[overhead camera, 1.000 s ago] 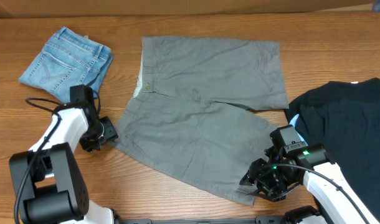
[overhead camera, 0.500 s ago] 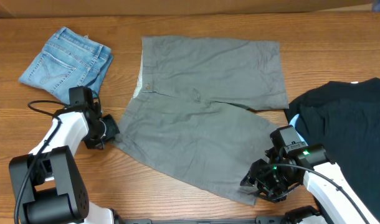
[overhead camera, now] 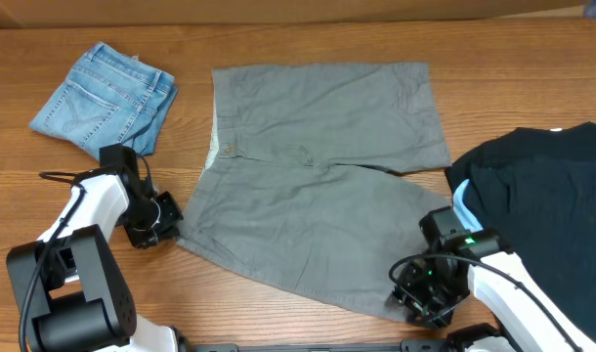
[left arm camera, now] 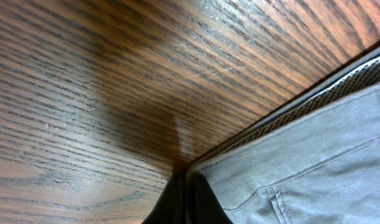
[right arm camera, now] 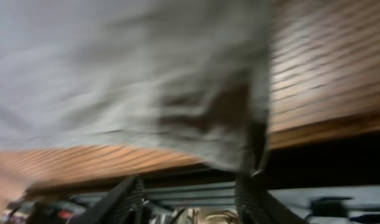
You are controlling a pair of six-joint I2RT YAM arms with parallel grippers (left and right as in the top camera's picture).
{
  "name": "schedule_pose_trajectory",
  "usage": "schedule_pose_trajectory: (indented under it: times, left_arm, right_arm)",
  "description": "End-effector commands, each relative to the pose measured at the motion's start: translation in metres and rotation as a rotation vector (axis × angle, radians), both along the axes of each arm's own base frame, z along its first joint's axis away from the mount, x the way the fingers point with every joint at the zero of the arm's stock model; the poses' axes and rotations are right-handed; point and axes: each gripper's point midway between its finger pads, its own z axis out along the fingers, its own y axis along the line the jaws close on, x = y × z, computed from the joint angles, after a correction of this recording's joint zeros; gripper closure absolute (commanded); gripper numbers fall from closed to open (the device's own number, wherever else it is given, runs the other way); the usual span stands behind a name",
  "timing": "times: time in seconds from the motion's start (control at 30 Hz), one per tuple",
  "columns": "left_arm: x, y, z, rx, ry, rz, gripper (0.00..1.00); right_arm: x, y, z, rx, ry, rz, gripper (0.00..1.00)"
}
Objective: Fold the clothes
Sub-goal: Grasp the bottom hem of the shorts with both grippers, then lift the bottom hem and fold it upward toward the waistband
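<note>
The plain grey-khaki woven shorts [overhead camera: 322, 186] are lying spread on the wooden worktop [overhead camera: 24, 156], the left claw [overhead camera: 167, 217] pinching shut on one corner, the right claw [overhead camera: 412, 298] standing part-open around the opposite hem.

The left arm [overhead camera: 88, 200] is held low and reached inward, and the left gripper [overhead camera: 167, 217] is pinched tight on the edge of the shorts [overhead camera: 318, 196]. The right arm [overhead camera: 513, 293] is bent inward, and the right gripper [overhead camera: 415, 298] is kept low with its fingers [right arm camera: 124, 196] spread apart.
</note>
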Motion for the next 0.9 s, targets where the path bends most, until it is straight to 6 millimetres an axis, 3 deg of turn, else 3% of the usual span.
schedule_pose_trajectory:
  times: [0.0,0.13,0.23,0.37,0.57,0.67,0.87]
  left_arm:
    - [0.005,0.006,0.003,0.016,-0.012,-0.031,0.96]
    - [0.004,0.006,0.003,0.016,-0.010,-0.032,0.96]
    - [0.004,0.006,0.003,0.015,-0.009,-0.032,0.96]
    - [0.004,0.006,0.003,0.015,-0.010,-0.036,0.96]
    - [0.003,0.006,0.003,0.014,-0.010,-0.049,0.96]
    - [0.003,0.005,0.003,0.013,-0.008,-0.054,0.96]
    - [0.003,0.006,0.009,0.013,-0.009,-0.055,0.96]
  right_arm:
    - [-0.004,-0.011,-0.010,-0.083,0.031,-0.042,0.53]
    - [-0.004,-0.016,-0.013,-0.123,0.039,-0.050,0.52]
    - [-0.004,-0.018,-0.014,-0.139,0.044,-0.051,0.41]
    - [0.001,-0.017,-0.019,-0.140,0.039,-0.052,0.43]
    - [-0.002,-0.016,-0.024,-0.138,0.085,-0.049,0.67]
    - [-0.005,-0.010,-0.021,-0.097,0.095,-0.036,0.95]
    - [-0.007,-0.007,-0.007,-0.063,0.083,-0.006,0.96]
